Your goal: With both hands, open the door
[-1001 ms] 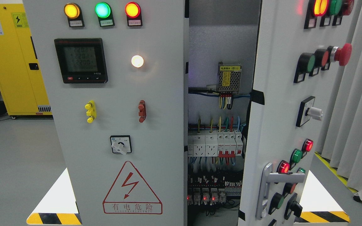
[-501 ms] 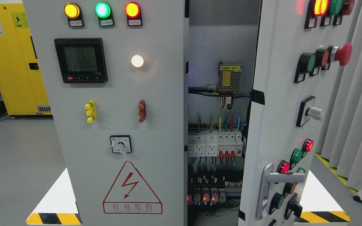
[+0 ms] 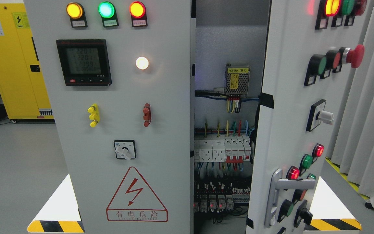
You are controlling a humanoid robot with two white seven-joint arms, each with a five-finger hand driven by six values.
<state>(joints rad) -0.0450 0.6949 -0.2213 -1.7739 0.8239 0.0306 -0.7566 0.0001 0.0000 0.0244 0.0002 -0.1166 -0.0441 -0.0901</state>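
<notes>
Bright, even indoor light, frame sharp across the grey doors with no motion blur; the cabinet interior (image 3: 226,136) is dimmer, darkest at the bottom. The white lamp (image 3: 142,63) blows out with a halo, and the lit red and amber lamps (image 3: 331,7) at top right bloom onto the panel. Verticals lean outward toward the edges, wide-angle stretch

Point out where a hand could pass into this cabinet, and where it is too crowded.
The free way in is the upper gap between the left door and the swung-open right door, above the power supply, where only the bare back wall shows. Below, the breakers and wiring crowd the gap. Neither hand is in view.
</notes>
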